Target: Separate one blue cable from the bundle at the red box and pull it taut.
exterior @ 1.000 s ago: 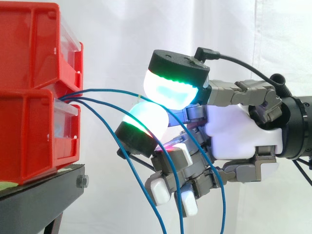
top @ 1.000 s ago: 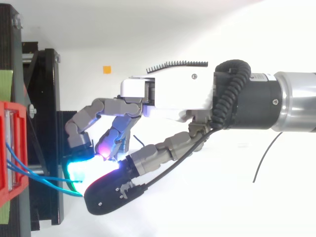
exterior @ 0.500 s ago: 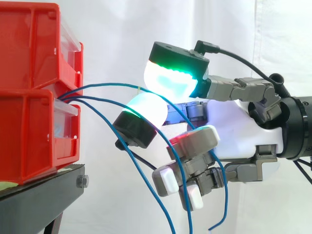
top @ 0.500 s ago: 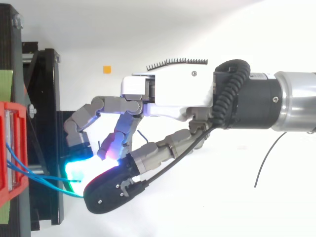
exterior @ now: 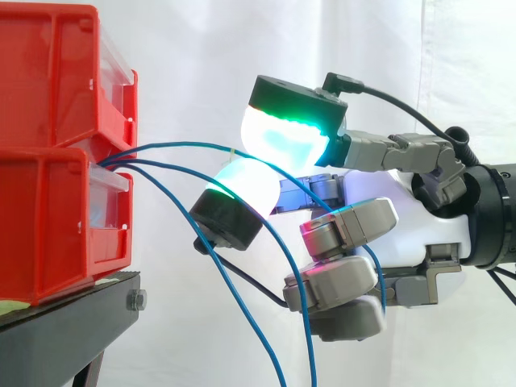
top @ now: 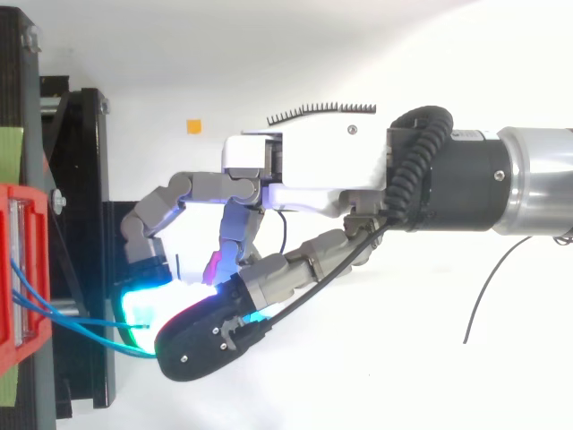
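Observation:
Several thin blue cables come out of the gap between two stacked red bins [exterior: 48,218]. The topmost blue cable [exterior: 177,146] arcs rightward, slightly slack, into my hand [exterior: 403,214]. There it is pinched between two glowing cyan-green fingertips [exterior: 282,137]. The other blue cables [exterior: 242,314] sag from the bin down past the hand's lower curled fingers. From above, the hand [top: 313,166] reaches left toward the red bin [top: 18,269], with the cables [top: 81,320] running from the bin's front to the glowing pads.
The bins sit on a black stand [exterior: 72,318] with a bolt at its corner. A white curtain hangs behind. In the top view a small orange mark [top: 193,126] lies on the white floor beside the stand [top: 81,179].
The lower fingers have curled in toward the palm, and their white tips no longer show. The two glowing pads stay closed on the top cable at almost the same place.

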Controlling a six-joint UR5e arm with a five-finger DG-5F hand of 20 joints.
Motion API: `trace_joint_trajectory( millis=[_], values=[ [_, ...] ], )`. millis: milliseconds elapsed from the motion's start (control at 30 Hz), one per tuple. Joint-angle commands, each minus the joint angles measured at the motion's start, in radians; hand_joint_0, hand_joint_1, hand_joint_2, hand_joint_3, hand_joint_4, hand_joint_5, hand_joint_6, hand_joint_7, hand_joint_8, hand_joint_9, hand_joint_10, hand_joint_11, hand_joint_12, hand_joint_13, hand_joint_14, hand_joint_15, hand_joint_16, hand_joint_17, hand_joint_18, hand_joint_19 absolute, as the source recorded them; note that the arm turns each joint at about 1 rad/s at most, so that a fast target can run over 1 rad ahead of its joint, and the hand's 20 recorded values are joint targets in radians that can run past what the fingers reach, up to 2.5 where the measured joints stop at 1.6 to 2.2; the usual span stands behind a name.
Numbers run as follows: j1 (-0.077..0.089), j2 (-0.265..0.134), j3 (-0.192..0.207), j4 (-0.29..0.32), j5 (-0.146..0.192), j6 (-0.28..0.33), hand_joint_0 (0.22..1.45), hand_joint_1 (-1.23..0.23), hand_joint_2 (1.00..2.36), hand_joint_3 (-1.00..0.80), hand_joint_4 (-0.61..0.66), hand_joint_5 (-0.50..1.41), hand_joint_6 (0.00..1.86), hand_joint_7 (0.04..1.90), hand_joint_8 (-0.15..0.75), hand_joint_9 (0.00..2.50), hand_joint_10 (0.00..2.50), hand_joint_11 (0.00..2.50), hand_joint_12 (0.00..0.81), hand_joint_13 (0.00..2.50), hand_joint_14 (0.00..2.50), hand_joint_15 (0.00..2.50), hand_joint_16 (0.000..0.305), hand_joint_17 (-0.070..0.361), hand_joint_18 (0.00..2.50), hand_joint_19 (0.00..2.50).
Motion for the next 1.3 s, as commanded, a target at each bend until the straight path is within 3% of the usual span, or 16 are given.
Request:
trace_joint_trajectory(
  millis=[0, 100, 167, 233, 267, 733, 833, 967, 1033, 1267],
  values=[
    [0.000, 0.000, -0.001, 0.000, -0.001, 0.000, 0.63, -0.72, 1.03, -0.07, -0.15, -0.18, 0.87, 1.08, 0.238, 1.43, 0.00, 2.03, 0.293, 1.12, 0.29, 1.79, 0.030, 0.068, 1.16, 1.51],
    [-0.002, 0.000, -0.004, 0.001, -0.001, 0.000, 0.63, -0.72, 1.03, -0.07, -0.15, -0.18, 0.87, 1.07, 0.241, 1.39, 0.17, 2.06, 0.309, 1.02, 0.86, 1.70, 0.029, 0.065, 1.22, 1.71],
    [0.000, 0.000, -0.024, 0.011, -0.001, 0.000, 0.63, -0.72, 1.03, -0.08, -0.15, -0.18, 0.87, 1.08, 0.236, 1.32, 0.57, 2.01, 0.327, 0.94, 1.32, 1.66, 0.031, 0.069, 1.27, 1.86],
    [-0.002, 0.000, -0.038, 0.038, 0.001, 0.000, 0.63, -0.72, 1.03, -0.07, -0.15, -0.18, 0.87, 1.07, 0.239, 1.26, 0.94, 1.95, 0.333, 0.88, 1.63, 1.63, 0.031, 0.069, 1.31, 1.94],
    [-0.003, 0.000, -0.038, 0.040, 0.001, 0.000, 0.63, -0.72, 1.03, -0.07, -0.15, -0.18, 0.87, 1.08, 0.244, 1.25, 0.98, 1.99, 0.340, 0.87, 1.68, 1.66, 0.031, 0.070, 1.31, 1.95],
    [-0.008, 0.001, -0.040, 0.032, -0.001, -0.029, 0.63, -0.72, 1.03, -0.06, -0.15, -0.18, 0.87, 1.07, 0.247, 1.19, 1.19, 1.91, 0.337, 0.83, 1.81, 1.61, 0.031, 0.070, 1.30, 1.96],
    [-0.007, 0.003, -0.040, 0.015, -0.001, -0.063, 0.63, -0.72, 1.03, -0.05, -0.16, -0.17, 0.87, 1.07, 0.251, 1.18, 1.21, 1.88, 0.334, 0.83, 1.81, 1.61, 0.031, 0.071, 1.30, 1.95],
    [-0.008, 0.035, -0.040, -0.077, -0.013, -0.118, 0.63, -0.72, 1.03, -0.05, -0.16, -0.17, 0.87, 1.08, 0.244, 1.18, 1.20, 1.89, 0.328, 0.83, 1.81, 1.60, 0.031, 0.069, 1.30, 1.96],
    [-0.010, 0.072, -0.040, -0.147, -0.018, -0.159, 0.63, -0.72, 1.03, -0.05, -0.16, -0.17, 0.87, 1.08, 0.250, 1.18, 1.20, 1.89, 0.328, 0.83, 1.81, 1.60, 0.030, 0.068, 1.30, 1.95],
    [-0.014, 0.109, -0.055, -0.255, -0.019, -0.173, 0.63, -0.73, 1.03, -0.04, -0.16, -0.17, 0.87, 1.08, 0.251, 1.18, 1.20, 1.89, 0.331, 0.83, 1.81, 1.60, 0.031, 0.070, 1.30, 1.94]
  ],
)
